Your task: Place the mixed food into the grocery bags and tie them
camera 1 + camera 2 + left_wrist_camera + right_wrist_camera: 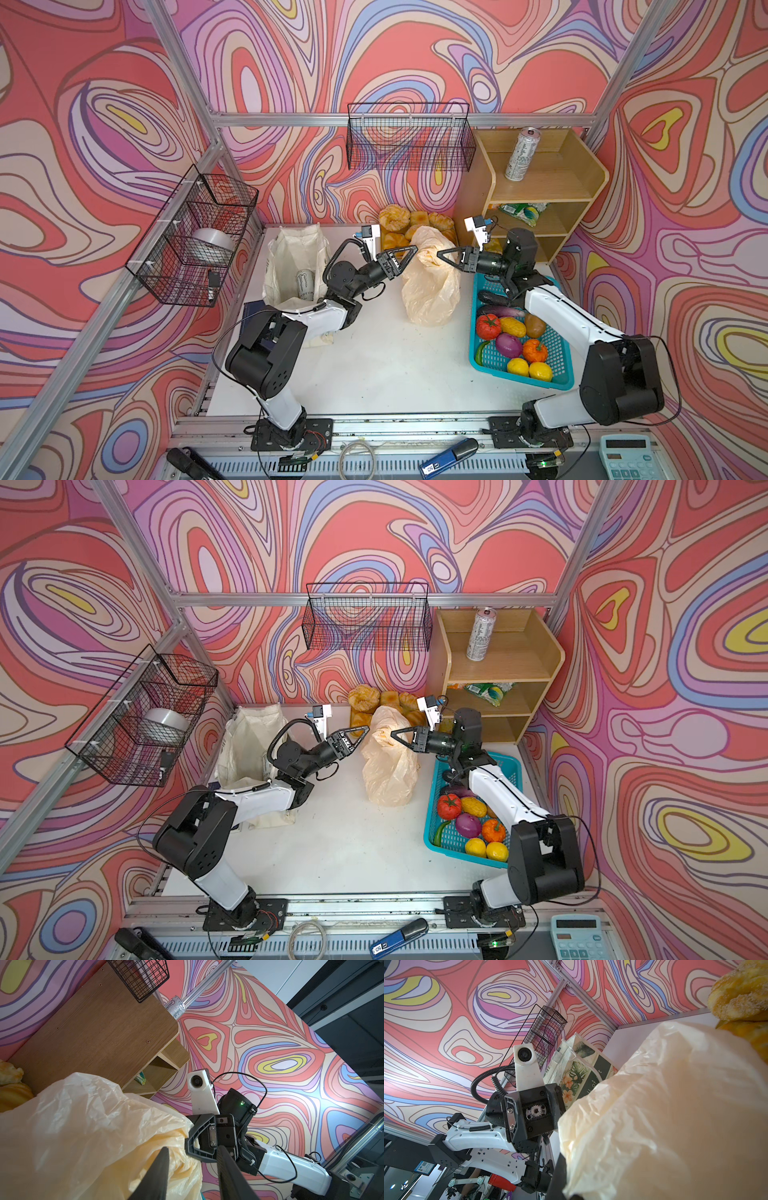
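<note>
two bags on the white table (374,374).

both top views: the plastic bag (430,291) (388,771) stands mid-table, just in front of the bread rolls (395,218). the cloth tote (286,257) stands open at the left rear with a drink can (305,282) inside. a second can (521,153) is upright on top of the wooden shelf (582,183), and the snack packet (523,212) is one level below. the lemons (517,368) lie at the near end of the teal basket (482,357), right of the plastic bag. the right gripper (441,254) has its jaws closed, pinching the plastic bag's gathered top. the left gripper (411,249) has its jaws apart, just left of that top; contact unclear.

left wrist view: the left fingers (160,1167) are spread and clamp nothing. bag film lies beside one finger. the right gripper's closed tip bites bunched film.

right wrist view: the plastic bag (664,1115) fills most of the frame and hides the right jaws. the leaf-printed cloth tote (581,1072) shows behind the left gripper.
</note>
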`<state>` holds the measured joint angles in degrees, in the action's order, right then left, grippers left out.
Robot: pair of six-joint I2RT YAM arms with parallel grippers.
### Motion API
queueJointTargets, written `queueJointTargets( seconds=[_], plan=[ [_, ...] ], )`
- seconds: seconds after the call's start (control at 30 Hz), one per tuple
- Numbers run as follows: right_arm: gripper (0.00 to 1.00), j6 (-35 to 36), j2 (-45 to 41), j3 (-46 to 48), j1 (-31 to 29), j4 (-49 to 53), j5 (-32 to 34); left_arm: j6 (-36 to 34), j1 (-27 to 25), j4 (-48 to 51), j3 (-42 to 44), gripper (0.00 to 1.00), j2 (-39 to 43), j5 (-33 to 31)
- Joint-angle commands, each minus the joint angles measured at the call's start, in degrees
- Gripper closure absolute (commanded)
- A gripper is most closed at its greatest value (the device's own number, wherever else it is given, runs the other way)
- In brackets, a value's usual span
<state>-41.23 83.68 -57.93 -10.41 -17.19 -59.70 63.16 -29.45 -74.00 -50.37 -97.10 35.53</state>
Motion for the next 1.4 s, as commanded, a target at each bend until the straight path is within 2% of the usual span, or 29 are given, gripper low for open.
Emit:
queueJointTargets(
  seconds=[0.0, 0.17, 0.37, 0.57, 1.07, 1.17, 1.37],
  plan=[
    [1.00, 0.3, -1.6, 0.7, 0.2, -1.4, 0.5, -1.7, -1.1, 2.2, -1.7, 0.59, -0.7, 0.3],
    [1.00, 0.3, -1.6, 1.0, 0.2, -1.5, 0.5, -5.5, -1.4, 6.4, 0.4, 0.59, 0.7, -2.3],
    [1.00, 0.3, -1.5, 1.2, 0.2, -1.7, 0.6, -5.9, -2.4, 7.5, -0.7, 0.59, -0.4, -0.8],
    [1.00, 0.4, -1.7, 1.2, 0.2, -1.7, 0.6, -8.1, -2.5, 8.5, 1.1, 0.58, 0.1, -5.2],
    [1.00, 0.4, -1.7, 1.8, 0.2, -1.8, 0.8, -8.3, -3.6, 8.2, -2.3, 0.59, -1.2, -2.9],
    [1.00, 0.4, -1.7, 1.9, 0.2, -1.8, 0.9, -7.9, -3.9, 8.1, -2.8, 0.64, -1.5, -2.5],
    [1.00, 0.5, -1.8, 2.0, 0.2, -1.7, 0.9, -7.3, -4.2, 7.6, -2.8, 0.81, -2.4, -2.2]
  ],
)
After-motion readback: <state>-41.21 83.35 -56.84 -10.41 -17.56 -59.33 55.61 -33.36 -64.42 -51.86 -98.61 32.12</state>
